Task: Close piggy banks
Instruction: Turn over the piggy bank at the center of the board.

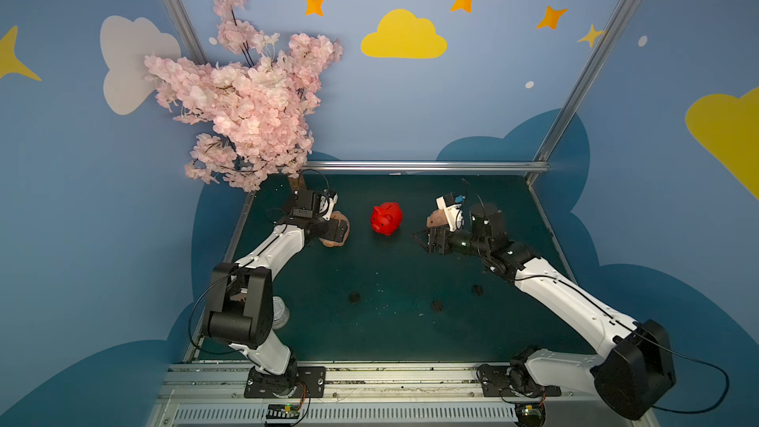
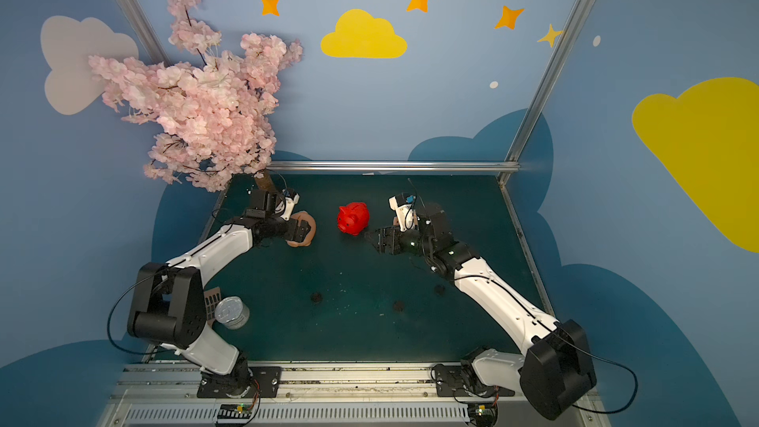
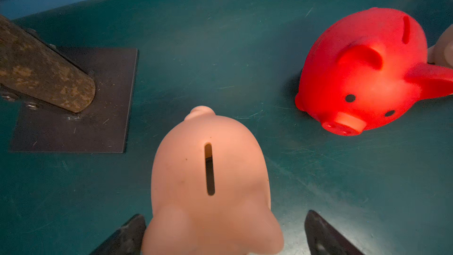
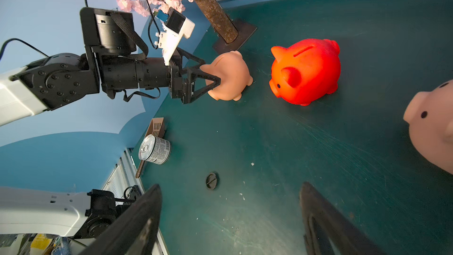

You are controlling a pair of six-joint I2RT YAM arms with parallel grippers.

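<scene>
Jaws on your left gripper (image 3: 225, 217) stand wide apart, straddling the left pig (image 3: 208, 180) at its head end; one finger (image 3: 127, 234) sits right against its cheek, the other is clear of it, so nothing is clamped; that pig stands slot-up by the trunk (image 3: 44, 69). Your right gripper (image 4: 230, 186) is spread just as wide and holds nothing, over bare mat (image 4: 269, 155); the right pig (image 4: 434, 128) is just beside it, apart; the red pig (image 1: 386, 218) stands upright between the two; a plug (image 4: 212, 180) lies loose nearby.
</scene>
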